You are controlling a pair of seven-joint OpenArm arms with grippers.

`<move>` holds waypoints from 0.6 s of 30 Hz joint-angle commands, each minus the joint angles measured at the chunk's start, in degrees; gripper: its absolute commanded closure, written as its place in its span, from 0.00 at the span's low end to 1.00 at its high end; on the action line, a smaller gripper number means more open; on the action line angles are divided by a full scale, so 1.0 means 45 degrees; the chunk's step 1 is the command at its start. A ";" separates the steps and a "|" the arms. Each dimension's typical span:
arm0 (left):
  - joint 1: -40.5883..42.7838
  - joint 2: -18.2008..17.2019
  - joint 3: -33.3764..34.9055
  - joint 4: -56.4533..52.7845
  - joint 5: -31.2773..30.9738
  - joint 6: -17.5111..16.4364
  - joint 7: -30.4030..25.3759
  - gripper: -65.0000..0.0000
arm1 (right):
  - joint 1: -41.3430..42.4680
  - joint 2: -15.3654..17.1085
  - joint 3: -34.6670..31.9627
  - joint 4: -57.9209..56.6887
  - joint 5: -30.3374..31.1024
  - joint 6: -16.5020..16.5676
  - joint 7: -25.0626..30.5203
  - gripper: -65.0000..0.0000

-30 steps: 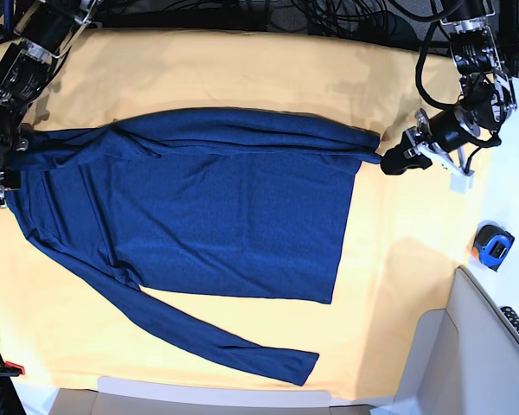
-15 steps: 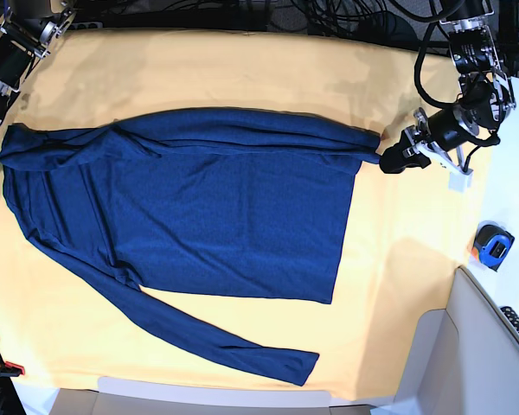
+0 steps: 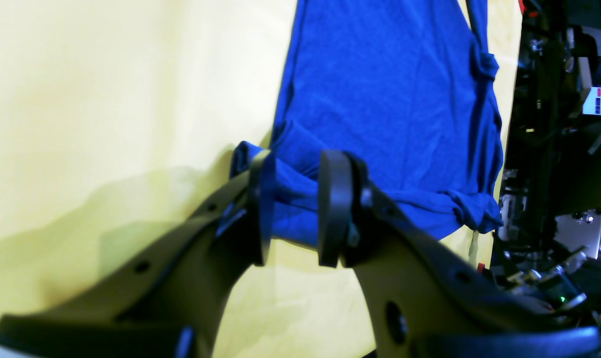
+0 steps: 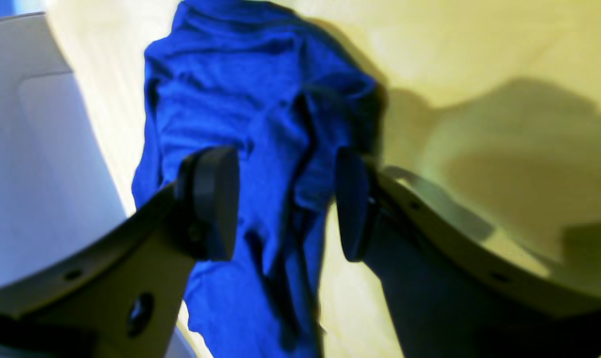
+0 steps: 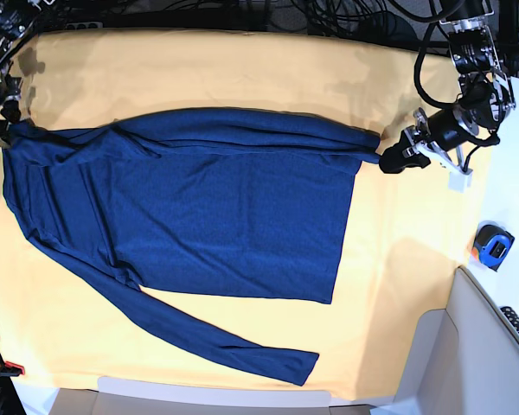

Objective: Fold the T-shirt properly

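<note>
Currently the T-shirt [image 5: 199, 225] lies spread across the surface [image 5: 398, 259]. Left pincer [image 3: 293, 209] hovers part open over a hem corner; right pincer [image 4: 280, 204] hovers apart. We judge the knit soft, limp; grip edges.

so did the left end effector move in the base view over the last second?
No. The left end effector sits at the same spot by the hem corner of the T-shirt, same offset from the blue tape measure.
</note>
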 commanded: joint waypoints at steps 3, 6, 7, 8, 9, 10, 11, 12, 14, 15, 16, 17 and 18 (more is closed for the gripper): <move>-0.0118 -0.0172 -0.0035 0.0196 -0.0263 -0.0077 -0.0030 0.77 | -0.0349 0.0213 0.0628 0.0796 0.0442 0.0281 0.0065 0.53; -0.0118 -0.0172 -0.0035 0.0196 -0.0263 -0.0077 -0.0030 0.77 | -0.0661 0.0174 0.0862 0.1031 0.0461 0.0750 0.0045 0.53; -0.0118 -0.0172 -0.0035 0.0196 -0.0263 -0.0077 -0.0030 0.77 | -0.0681 0.0155 0.0862 0.1011 0.0461 0.0750 0.0026 0.53; -0.0118 -0.0172 -0.0035 0.0196 -0.0263 -0.0077 -0.0030 0.77 | -0.0661 0.0116 0.0843 0.0972 0.0364 0.0750 0.0006 0.53; -0.0099 -0.0172 -0.0035 0.0196 -0.0263 -0.0077 -0.0030 0.76 | -0.0622 0.0096 0.0784 0.0855 0.0344 0.0750 0.0026 0.53; -0.0001 -0.0172 -0.0035 0.0196 -0.0263 -0.0077 -0.0030 0.76 | -0.0583 0.0018 0.0726 0.0640 0.0344 0.0769 0.0026 0.53; 0.0096 -0.0172 -0.0035 0.0196 -0.0263 -0.0077 -0.0030 0.76 | -0.0388 -0.0002 0.0648 0.0405 0.0364 0.0769 0.0006 0.53; 0.0116 -0.0172 -0.0035 0.0196 -0.0263 -0.0077 -0.0030 0.76 | -0.0212 -0.0002 0.0608 0.0210 0.0364 0.0769 -0.0033 0.53; 0.0116 -0.0172 -0.0035 0.0196 -0.0263 -0.0077 -0.0030 0.76 | 0.0061 0.0018 0.0452 -0.0278 0.0364 0.0769 -0.0033 0.53; 0.0116 -0.0172 -0.0035 0.0196 -0.0263 -0.0077 -0.0030 0.76 | 0.0120 0.0038 0.0374 -0.0454 0.0364 0.0769 -0.0033 0.53; 0.0116 -0.0172 -0.0035 0.0196 -0.0263 -0.0077 -0.0030 0.76 | 0.0276 0.0038 0.0276 -0.0610 0.0364 0.0769 -0.0033 0.53; 0.0116 -0.0172 -0.0035 0.0196 -0.0263 -0.0077 -0.0030 0.76 | 0.0413 0.0038 0.0179 -0.0786 0.0344 0.0769 -0.0033 0.53; 0.0116 -0.0172 -0.0035 0.0196 -0.0263 -0.0077 -0.0030 0.76 | 0.0530 0.0038 0.0081 -0.0982 0.0344 0.0769 -0.0033 0.53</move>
